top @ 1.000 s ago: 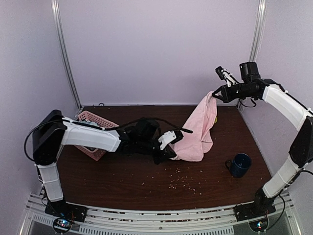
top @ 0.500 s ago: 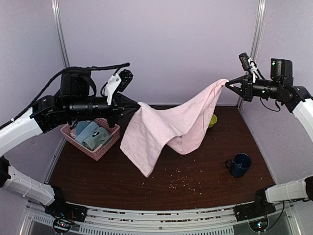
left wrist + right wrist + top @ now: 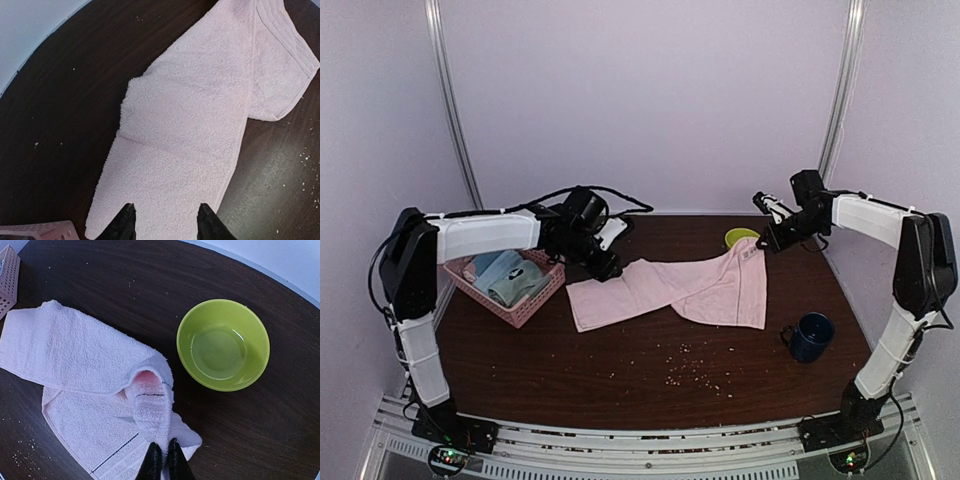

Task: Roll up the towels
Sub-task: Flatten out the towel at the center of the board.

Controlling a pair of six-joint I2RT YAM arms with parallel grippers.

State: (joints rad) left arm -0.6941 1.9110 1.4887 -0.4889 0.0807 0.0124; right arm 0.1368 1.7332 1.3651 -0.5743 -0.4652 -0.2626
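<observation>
Found the pink towel (image 3: 670,290) lying unrolled across the centre of the top view. Saw it crumpled and partly folded over itself, stretching from beside the basket (image 3: 548,288) at left toward the bowl (image 3: 742,237) at upper right. Saw the left gripper (image 3: 165,220) at the bottom edge of its wrist view, fingers apart, poised over the towel's left end and clamping nothing. Saw the right gripper (image 3: 163,452) with fingers pressed together on a corner of the towel, pinching it up into a small ridge just beside the bowl. Noted a mug (image 3: 812,336) at lower right, well apart from the cloth, and crumbs (image 3: 695,372) scattered below the centre.

Judged the task barely begun: no roll started anywhere, only a spreading-out under way. Reckoned the pink towel needed flattening first, since one flap lay doubled over along the right half, then rolling from one end. Could not pick out the green towel for sure; perhaps bundled among the cloths in the basket at left, but too small there to tell. Counted both towels as left to roll. Expected the pinched corner to want setting down before any rolling.
</observation>
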